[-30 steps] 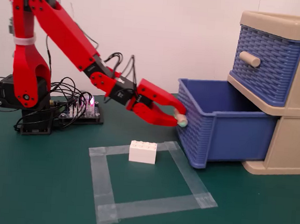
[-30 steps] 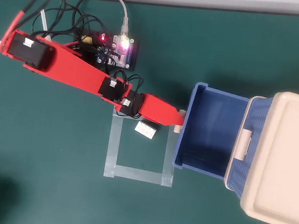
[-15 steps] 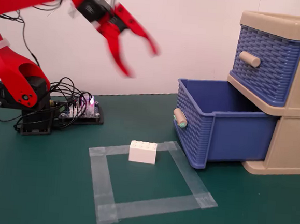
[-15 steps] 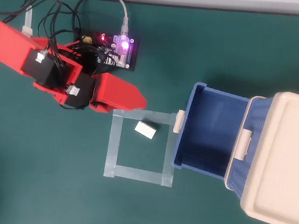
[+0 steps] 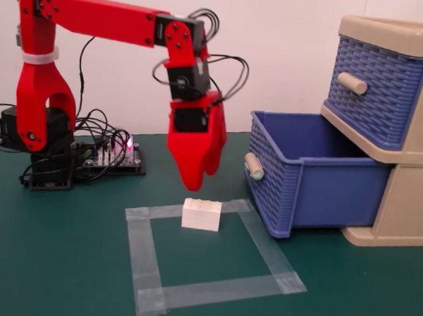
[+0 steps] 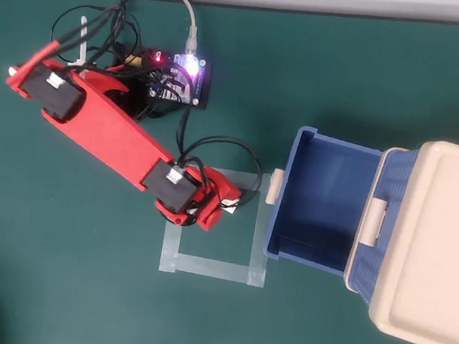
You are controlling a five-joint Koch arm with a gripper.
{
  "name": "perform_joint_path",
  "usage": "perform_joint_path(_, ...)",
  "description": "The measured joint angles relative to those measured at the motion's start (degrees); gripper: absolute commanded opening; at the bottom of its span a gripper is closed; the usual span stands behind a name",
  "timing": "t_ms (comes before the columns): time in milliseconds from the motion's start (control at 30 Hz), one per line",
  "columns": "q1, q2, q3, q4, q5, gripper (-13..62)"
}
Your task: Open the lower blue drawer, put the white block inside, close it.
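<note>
**Q:** Where is the white block, and what is the gripper doing?

**A:** The white block [image 5: 201, 214] sits on the green surface [image 5: 57, 263] at the upper edge of a taped square [image 5: 211, 257], in the centre of the fixed view. The gripper [image 5: 194, 177] hangs just above it, pointing down. Its 2 jaws overlap in the fixed view, and the overhead view shows them end-on over the block [image 6: 231, 209]. It is part open; it grasps nothing.

**Q:** What is the step in hand?

**A:** Picking up the block, judging by the layout. The lower blue drawer [image 5: 309, 177] stands pulled out at the right of the frame, its cavity empty in the overhead view [image 6: 324, 201].

**Q:** How should the pick be done well?

**A:** Centre the jaws over the block and straddle its 2 long faces. Descend until the tips pass the studs, then clamp on the flat sides. Lift clear of the drawer's front wall before moving right.

**Q:** What about materials and shapes?

**A:** The block is a smooth, rigid plastic brick with 1 row of studs visible on top; its faces look likely to slip under an off-centre grip. The drawer is woven-pattern plastic with a cylindrical beige handle [image 5: 252, 166] capped teal. The cabinet [image 5: 406, 202] is beige, with rounded edges.
</note>
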Motion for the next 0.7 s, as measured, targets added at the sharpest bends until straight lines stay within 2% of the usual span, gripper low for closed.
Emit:
perform_joint_path(333,0.0,-12.1,0.0,-8.2,0.7,33.7)
perform_joint_path(533,-0.3,-12.8,4.0,-8.8,4.1,32.3)
perform_joint_path(633,-0.6,-12.7,4.0,-8.8,5.8,26.7)
perform_joint_path(700,-0.6,-12.6,4.7,-9.2,6.7,17.6)
